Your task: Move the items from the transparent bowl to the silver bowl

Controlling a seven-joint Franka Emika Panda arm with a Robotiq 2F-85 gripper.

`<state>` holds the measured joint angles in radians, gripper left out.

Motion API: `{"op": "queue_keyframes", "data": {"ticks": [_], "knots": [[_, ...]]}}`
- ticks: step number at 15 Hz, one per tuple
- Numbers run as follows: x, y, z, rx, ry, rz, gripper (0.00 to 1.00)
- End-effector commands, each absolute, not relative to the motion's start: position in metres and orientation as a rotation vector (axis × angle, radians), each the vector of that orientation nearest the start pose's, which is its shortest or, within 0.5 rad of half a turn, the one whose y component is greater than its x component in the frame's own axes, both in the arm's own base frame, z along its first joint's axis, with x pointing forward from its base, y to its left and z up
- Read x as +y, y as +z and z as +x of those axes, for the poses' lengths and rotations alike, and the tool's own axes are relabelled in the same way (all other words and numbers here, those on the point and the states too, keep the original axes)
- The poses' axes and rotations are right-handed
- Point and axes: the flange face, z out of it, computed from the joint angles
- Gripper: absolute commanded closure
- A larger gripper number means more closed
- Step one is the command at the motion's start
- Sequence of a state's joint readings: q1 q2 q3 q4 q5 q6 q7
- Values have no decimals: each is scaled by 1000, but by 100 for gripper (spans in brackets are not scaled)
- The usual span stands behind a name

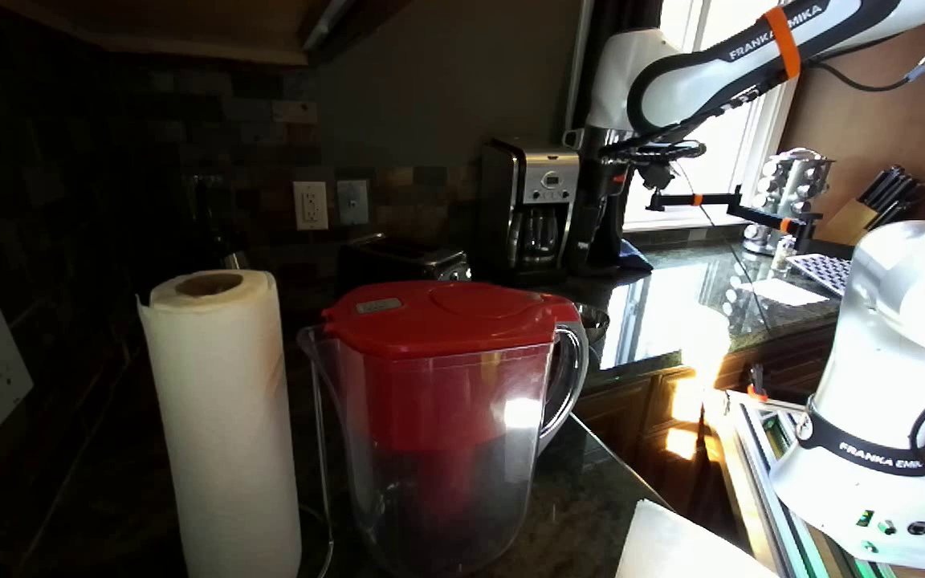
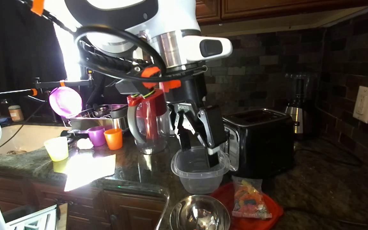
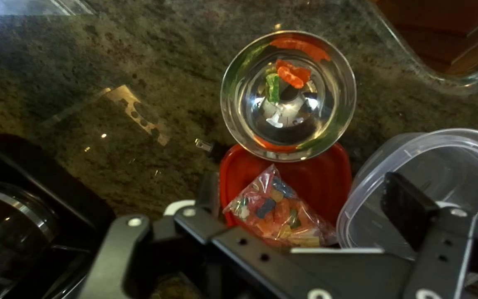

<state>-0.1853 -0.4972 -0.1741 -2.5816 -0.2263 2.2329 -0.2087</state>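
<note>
Black plastic, probably a coffee maker (image 3: 56, 187), fills the far left of the wrist view. Toward the middle, the silver bowl (image 3: 288, 133) holds a green gummy (image 3: 272, 88) and, just right of it, orange gummies (image 3: 293, 75). Below them a clear candy bag (image 3: 280, 203) lies on a red lid (image 3: 332, 178). At the right stands the transparent bowl (image 3: 459, 168); no gummy shows in its visible part, though some is hidden. The pincer (image 2: 199, 155) hangs by that bowl's mouth in an exterior view, jaws wide apart, gripping nothing. I judge the transfer well along, between grasps; the next move calls for lowering onto any leftover gummy, or backing away. The green gummy's long axis runs up-down in the wrist view; one orange piece slants down rightward. Neither shows a clear front end.
</note>
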Motion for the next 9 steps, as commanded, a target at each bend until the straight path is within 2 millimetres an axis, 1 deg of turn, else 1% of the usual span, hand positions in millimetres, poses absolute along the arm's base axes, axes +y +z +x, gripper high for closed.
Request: {"op": "queue_keyframes", "data": {"ticks": [1, 2, 3, 9], "knots": [[-139, 444, 357, 15, -208, -3290, 0], [-138, 444, 358, 21, -223, -3288, 0], [-144, 445, 368, 9, -214, -3279, 0], [-142, 447, 366, 8, -226, -3280, 0]]}}
